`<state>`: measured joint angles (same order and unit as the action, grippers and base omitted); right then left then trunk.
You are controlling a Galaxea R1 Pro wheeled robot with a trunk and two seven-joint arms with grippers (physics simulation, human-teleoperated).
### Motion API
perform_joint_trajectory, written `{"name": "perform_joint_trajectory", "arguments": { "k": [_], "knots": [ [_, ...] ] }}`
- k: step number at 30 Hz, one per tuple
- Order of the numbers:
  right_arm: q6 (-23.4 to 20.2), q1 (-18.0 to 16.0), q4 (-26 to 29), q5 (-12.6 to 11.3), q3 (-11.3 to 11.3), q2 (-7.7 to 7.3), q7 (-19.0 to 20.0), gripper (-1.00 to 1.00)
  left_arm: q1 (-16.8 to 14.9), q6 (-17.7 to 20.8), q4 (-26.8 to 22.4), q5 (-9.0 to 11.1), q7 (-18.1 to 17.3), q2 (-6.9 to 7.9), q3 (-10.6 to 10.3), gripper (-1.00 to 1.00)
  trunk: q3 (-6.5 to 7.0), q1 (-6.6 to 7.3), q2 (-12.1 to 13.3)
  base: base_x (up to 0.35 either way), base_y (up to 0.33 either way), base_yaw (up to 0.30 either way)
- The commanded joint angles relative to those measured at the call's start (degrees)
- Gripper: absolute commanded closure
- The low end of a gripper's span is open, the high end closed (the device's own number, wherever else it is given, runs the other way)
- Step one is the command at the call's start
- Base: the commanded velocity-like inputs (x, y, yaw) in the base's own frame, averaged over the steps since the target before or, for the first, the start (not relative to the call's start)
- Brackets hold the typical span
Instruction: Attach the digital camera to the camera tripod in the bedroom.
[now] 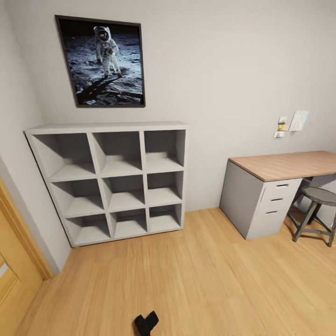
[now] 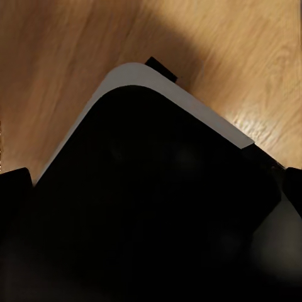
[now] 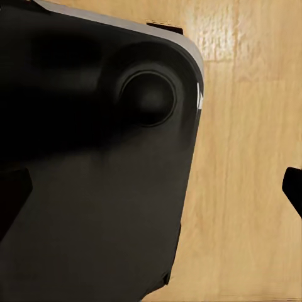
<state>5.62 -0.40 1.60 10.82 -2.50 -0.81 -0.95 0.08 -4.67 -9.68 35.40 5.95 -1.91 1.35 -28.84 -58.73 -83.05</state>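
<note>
I am in the bedroom, with light grey walls (image 1: 224, 56) and a wood plank floor (image 1: 196, 280). The digital camera and the camera tripod are out of view. My left gripper (image 2: 151, 189) hangs over my own black, grey-edged base (image 2: 145, 189), its dark fingertips (image 2: 12, 185) at the picture's two sides, wide apart, with nothing held. My right gripper (image 3: 151, 189) is likewise open above the base (image 3: 94, 157) and the floor, one fingertip (image 3: 293, 189) showing at each side edge.
A grey nine-cubby shelf (image 1: 112, 179) stands against the wall under a framed astronaut picture (image 1: 102, 63). To the right is a wood-topped grey desk (image 1: 280, 168) with a round grey stool (image 1: 319, 210). A wooden door frame (image 1: 18, 233) is at the left. A small black-and-red part (image 1: 146, 323) shows at the bottom edge.
</note>
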Motion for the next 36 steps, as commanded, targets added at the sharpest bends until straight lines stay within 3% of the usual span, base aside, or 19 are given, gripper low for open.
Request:
{"name": "perform_joint_trajectory", "arguments": {
  "k": [1, 12, 16, 17, 20, 23, 24, 25, 31, 36],
  "knots": [
    [0.2, 0.0, 0.0, 0.5, -0.3, 0.04, -0.1, -1.00, 0.0, -0.1, -0.1, 0.1, 0.2, -0.01, 0.1, -1.00, -0.05, 0.00, 0.0, 0.000, 0.000, -0.297],
    [0.1, 0.0, 0.4, 0.3, -0.4, -0.10, -0.1, -1.00, 0.0, 0.0, -1.6, 0.2, 0.4, 0.89, 0.2, -1.00, -0.05, 0.00, 0.0, 0.000, 0.000, -0.297],
    [-0.3, 0.0, 2.7, 0.2, -0.4, -0.20, 0.1, -1.00, 0.0, 0.7, -6.2, 0.2, 0.6, 1.97, 0.2, -1.00, -0.05, 0.00, 0.0, 0.000, 0.000, -0.297],
    [-2.6, -0.1, 5.5, 0.1, -0.6, -0.23, 0.1, -1.00, 0.0, 2.4, -11.4, 0.2, 1.1, 3.03, 0.2, -1.00, -0.07, 0.00, 0.0, 0.000, 0.000, -0.296],
    [-6.0, -0.1, 8.4, 0.1, -0.6, -0.24, 0.2, -1.00, 0.0, 4.4, -14.5, 0.3, 2.0, 3.85, 0.3, -1.00, -0.13, 0.00, 0.0, 0.000, 0.000, -0.296],
    [-12.4, -0.1, 13.7, -0.1, -0.7, -0.14, 0.5, -1.00, 0.0, 6.1, -16.7, 0.5, 2.7, 4.56, 0.3, -1.00, -0.21, 0.00, 0.0, 0.000, 0.000, -0.295],
    [-18.0, -0.1, 17.8, -1.2, -0.8, -0.09, 0.6, -1.00, 0.0, 6.5, -17.9, 0.7, 3.2, 4.68, 0.5, -1.00, -0.22, 0.00, 0.0, 0.000, 0.000, -0.295],
    [-19.8, -0.1, 19.1, -2.3, -0.8, -0.16, 0.6, -1.00, 0.0, 6.6, -18.4, 0.8, 3.4, 4.73, 0.5, -1.00, -0.23, 0.00, 0.0, 0.000, 0.000, -0.295],
    [-22.1, -0.1, 20.7, -7.4, -0.8, -0.41, 0.7, -1.00, 0.0, 6.7, -18.5, 1.1, 3.6, 4.96, 0.6, -1.00, -0.26, 0.00, 0.0, 0.000, 0.000, -0.295],
    [-22.3, -0.1, 21.0, -9.1, -0.8, -0.47, 0.7, -1.00, 0.0, 6.7, -18.5, 1.4, 3.6, 5.01, 0.9, -1.00, -0.27, 0.00, 0.0, 0.000, 0.000, -0.295]
  ]
}}
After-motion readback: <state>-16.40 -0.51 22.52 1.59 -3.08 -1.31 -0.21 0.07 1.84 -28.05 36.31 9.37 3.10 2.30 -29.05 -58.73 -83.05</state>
